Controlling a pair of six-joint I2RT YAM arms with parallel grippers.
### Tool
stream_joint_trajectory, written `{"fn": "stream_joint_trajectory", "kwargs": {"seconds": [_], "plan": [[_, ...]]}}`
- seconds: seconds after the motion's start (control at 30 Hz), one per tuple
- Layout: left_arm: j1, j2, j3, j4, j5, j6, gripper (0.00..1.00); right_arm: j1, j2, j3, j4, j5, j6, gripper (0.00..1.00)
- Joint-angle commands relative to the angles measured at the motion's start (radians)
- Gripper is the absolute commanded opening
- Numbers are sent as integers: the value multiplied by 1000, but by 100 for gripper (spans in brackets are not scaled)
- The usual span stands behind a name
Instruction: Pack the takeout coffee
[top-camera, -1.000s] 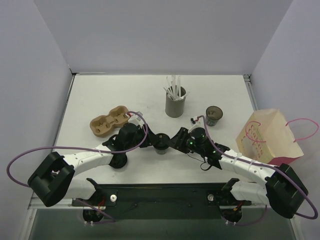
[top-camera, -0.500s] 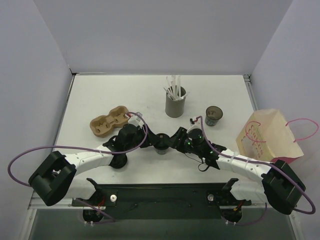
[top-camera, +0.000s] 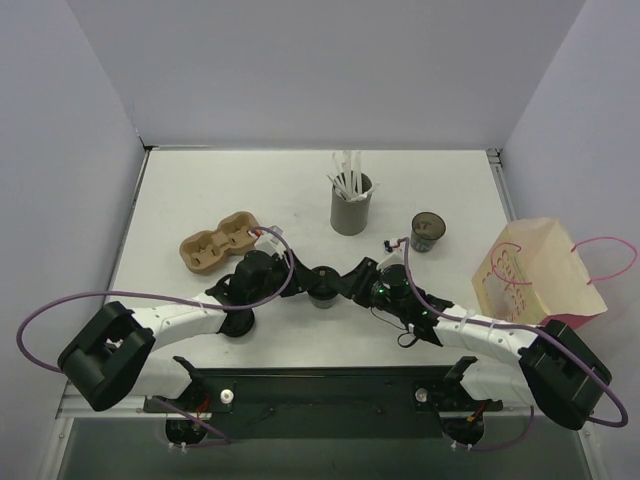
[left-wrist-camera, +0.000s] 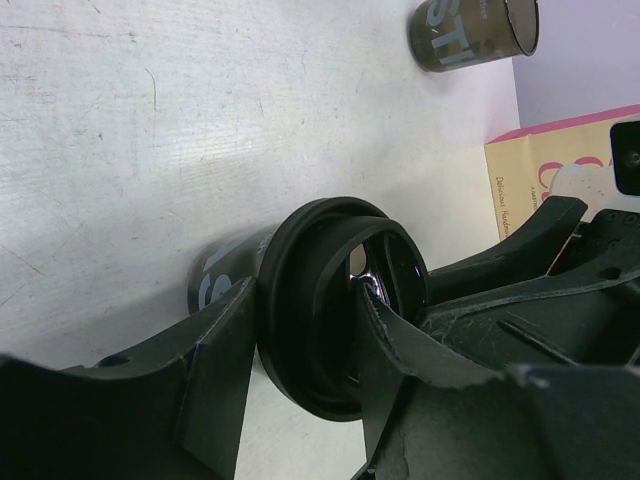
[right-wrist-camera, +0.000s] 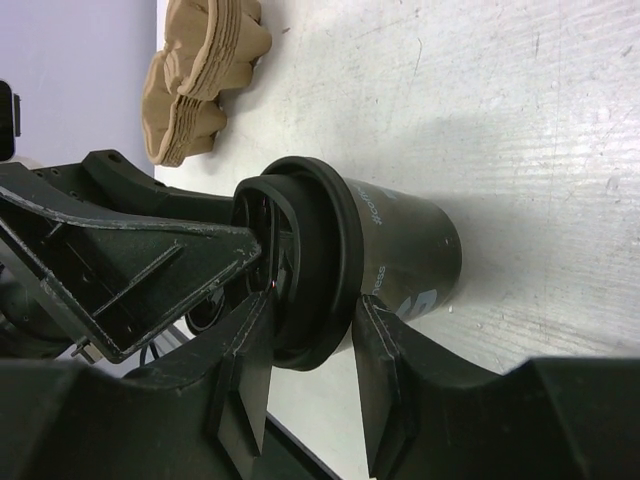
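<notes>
Left claw (left-wrist-camera: 305, 300), mine: pinched shut on lid (left-wrist-camera: 290, 250); right claw (right-wrist-camera: 315, 305): clamped on lid rim of takeout coffee (right-wrist-camera: 410, 240), upright on worktop (top-camera: 200, 190) at 6 o'clock from straw holder (top-camera: 351, 212); I should press lid down level, bracing takeout coffee against tipping.

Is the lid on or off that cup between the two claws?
On: the black lid caps the mouth of the cup; both wrist views show it.
</notes>
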Motion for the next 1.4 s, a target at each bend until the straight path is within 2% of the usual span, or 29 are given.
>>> {"fn": "stream_joint_trajectory", "kwargs": {"seconds": [0.0,0.17,0.33,0.53,0.6,0.63,0.73,0.9,0.97,1.37], "plan": [[-17,68,-90,-271,24,28,49,-24,60,-49,14,10,-131,23],[-17,54,-101,-269,24,10,49,-113,150,-31,67,-130,-205,17],[-20,48,-110,-265,15,-4,48,-115,226,78,21,-235,-294,14],[-20,43,-121,-263,-2,-22,48,-126,267,150,-4,-276,-357,12],[-23,38,-124,-272,-17,-27,48,-133,270,176,-28,-308,-369,17],[-23,37,-124,-274,-21,-27,48,-141,260,198,-45,-314,-366,24],[-23,28,-130,-282,-36,-30,49,-146,209,229,-113,-323,-343,33],[-23,34,-124,-286,-42,-36,49,-147,164,301,-163,-360,-331,42],[-23,38,-121,-289,-44,-36,49,-146,157,308,-186,-357,-323,51],[-21,21,-106,-334,-76,-24,48,-146,63,253,-288,-270,-262,48]]}}
